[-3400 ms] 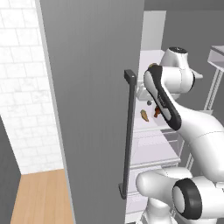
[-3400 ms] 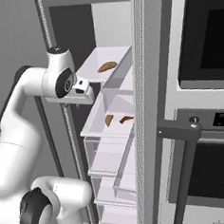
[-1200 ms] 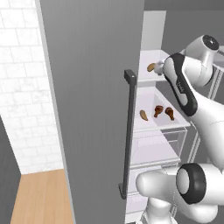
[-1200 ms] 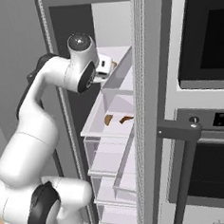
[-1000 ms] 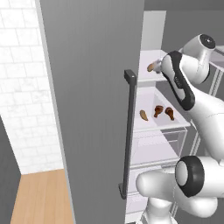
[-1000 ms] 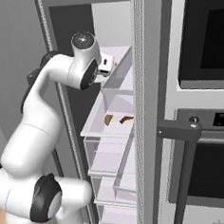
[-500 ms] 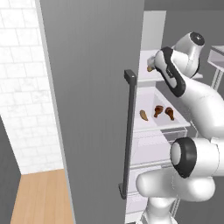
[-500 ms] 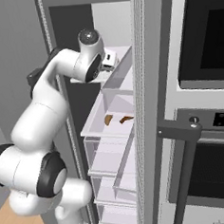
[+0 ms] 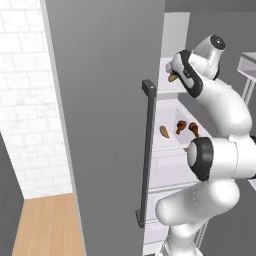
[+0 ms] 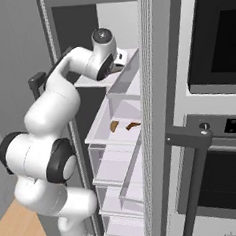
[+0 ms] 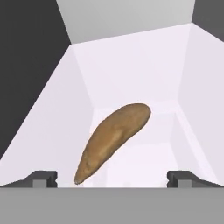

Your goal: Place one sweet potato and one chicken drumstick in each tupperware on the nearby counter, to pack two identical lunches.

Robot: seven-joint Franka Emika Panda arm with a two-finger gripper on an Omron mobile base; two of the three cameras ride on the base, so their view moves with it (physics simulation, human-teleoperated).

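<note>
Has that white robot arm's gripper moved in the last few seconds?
Yes. The gripper has risen from beside the lower drawer holding the dark drumsticks to the upper shelf, reaching toward the tan sweet potato.

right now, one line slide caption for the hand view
Open gripper lined up on a sweet potato lying in a white fridge shelf bin.

Sweet potato [image 11: 113,139] in upper bin [image 11: 131,83] — drumsticks [image 9: 186,127] shelf below.

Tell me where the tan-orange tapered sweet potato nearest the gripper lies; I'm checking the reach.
The tan-orange tapered sweet potato lies alone on the fridge's upper white shelf, just ahead of the open gripper in the hand view, above the shelf holding the drumsticks.
</note>
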